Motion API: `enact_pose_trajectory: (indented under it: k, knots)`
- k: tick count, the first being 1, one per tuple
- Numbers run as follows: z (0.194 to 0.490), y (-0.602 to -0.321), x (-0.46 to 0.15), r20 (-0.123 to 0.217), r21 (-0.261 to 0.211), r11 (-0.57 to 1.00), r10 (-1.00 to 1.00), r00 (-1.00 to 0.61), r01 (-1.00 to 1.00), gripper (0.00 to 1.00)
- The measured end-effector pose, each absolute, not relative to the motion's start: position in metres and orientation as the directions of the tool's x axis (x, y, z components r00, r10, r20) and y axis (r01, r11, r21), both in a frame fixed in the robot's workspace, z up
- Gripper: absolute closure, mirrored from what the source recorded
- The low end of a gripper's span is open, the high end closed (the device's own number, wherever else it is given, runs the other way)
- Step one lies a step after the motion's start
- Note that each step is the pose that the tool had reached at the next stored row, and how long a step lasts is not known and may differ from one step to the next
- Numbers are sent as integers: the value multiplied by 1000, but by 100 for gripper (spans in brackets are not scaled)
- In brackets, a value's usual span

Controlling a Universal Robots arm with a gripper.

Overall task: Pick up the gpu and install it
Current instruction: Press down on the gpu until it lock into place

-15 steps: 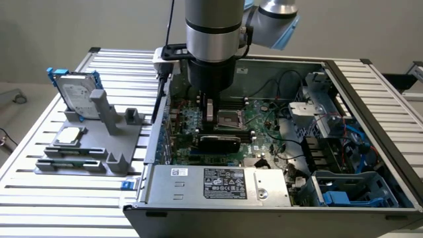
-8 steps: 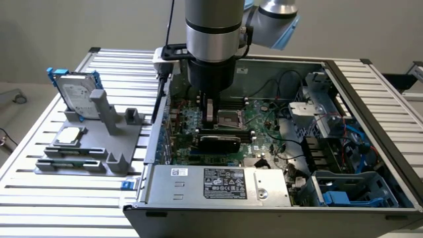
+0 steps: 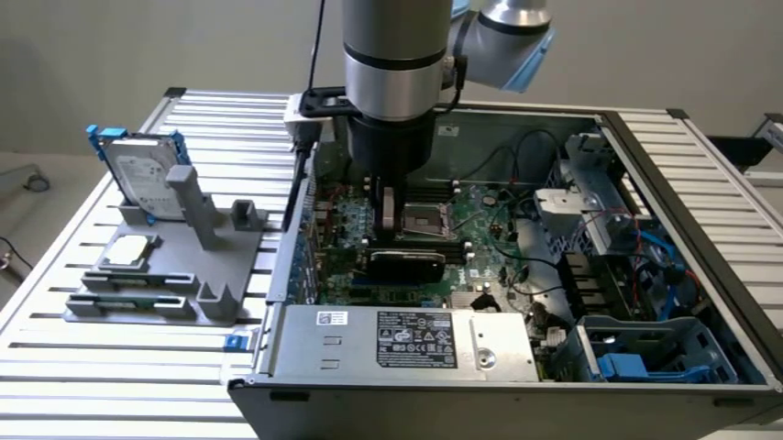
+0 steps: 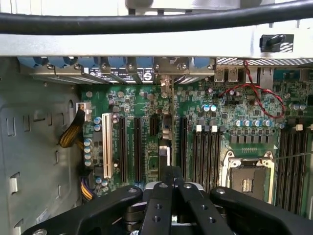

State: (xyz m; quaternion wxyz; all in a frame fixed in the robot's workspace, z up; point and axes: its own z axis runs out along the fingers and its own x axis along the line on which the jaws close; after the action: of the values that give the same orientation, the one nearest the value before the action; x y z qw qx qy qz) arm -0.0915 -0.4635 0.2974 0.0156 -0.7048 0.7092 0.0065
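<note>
Gpu [image 4: 165, 128], seen edge-on from the wrist view as a thin upright strip, stands over the green motherboard [image 4: 220, 112] among the long black expansion slots [image 4: 136, 147], with its far end reaching toward the row of silver rear brackets [image 4: 117, 73] of the open computer case [image 3: 685, 229]. The arm's fingers [image 4: 157, 196] are closed together, empty, by the card's near edge, the gripper [image 4: 168, 172] lined up with the card and pointing straight down at the board; whether the card is fully seated in a slot cannot be told. A white slot [image 4: 106, 147] lies to one side of the card and the open processor socket [image 4: 247, 178] to the other. In the exterior view the gripper [image 3: 389, 218] hangs low inside the case beneath the arm's grey wrist, just beside the socket [image 3: 428, 220] and near the case's rear wall on the exterior view's left. A labelled power supply [image 3: 404, 339] fills the case's near corner. On the slatted worktop [image 3: 73, 367] at the exterior view's left, well apart from the case, a grey holder [image 3: 196, 266] carries an upright hard drive in a blue frame [image 3: 141, 174] and a small square silver chip [image 3: 128, 250].
</note>
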Motion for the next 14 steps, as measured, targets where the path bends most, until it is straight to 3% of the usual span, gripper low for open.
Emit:
enact_pose_trajectory:
  k: [14]
  knots:
    - [272, -457, -96, -31, -13, 6, -999, -6, -1000, 89]
